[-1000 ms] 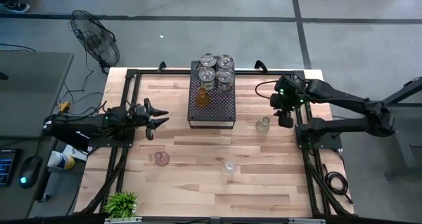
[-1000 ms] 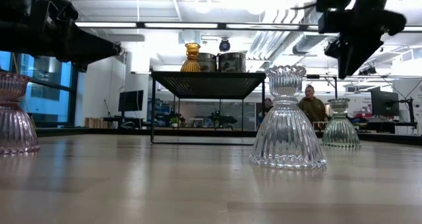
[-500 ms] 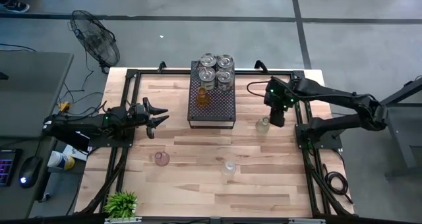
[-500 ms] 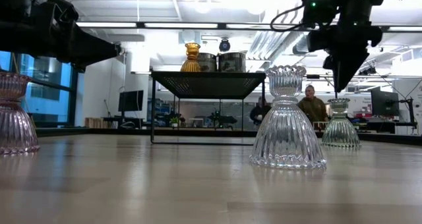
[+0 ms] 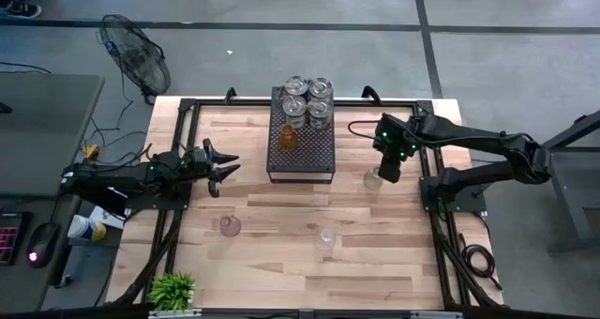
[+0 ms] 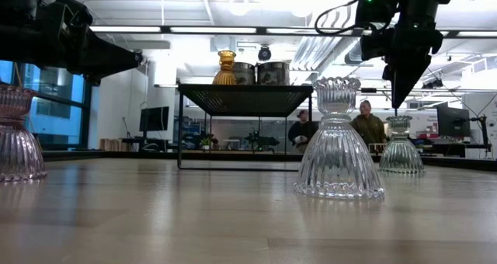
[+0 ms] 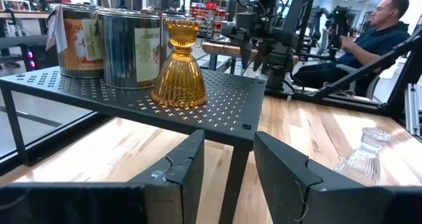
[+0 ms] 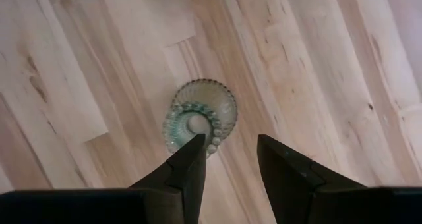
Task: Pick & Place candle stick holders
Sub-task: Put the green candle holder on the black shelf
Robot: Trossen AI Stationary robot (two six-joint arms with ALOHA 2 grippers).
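- Right hand (image 5: 385,174): hangs over the right side of the worktop (image 5: 281,263), pointing straight down, just above a clear glass candle stick holder (image 5: 374,178). In its wrist view the fingers (image 8: 188,168) stand parted with the holder's top showing at the left finger's tip; nothing is held.
- Left hand (image 5: 225,168): waits at the worktop's left edge, level, aimed at the black perforated tray (image 5: 314,155). Its fingers (image 7: 191,161) stand apart and empty.
- Amber holder (image 5: 289,138): upright on the tray, just beside four silvery round cans (image 5: 308,99) grouped at the tray's far end.
- Pinkish holder (image 5: 230,226): upright on the bare worktop, near the front left, well apart from the tray.
- Second clear ribbed holder (image 5: 325,237): upright on the worktop, front centre.
- Small green plant (image 5: 172,289): at the front left corner.
- Seated person (image 7: 376,36): in the room beyond the worktop.
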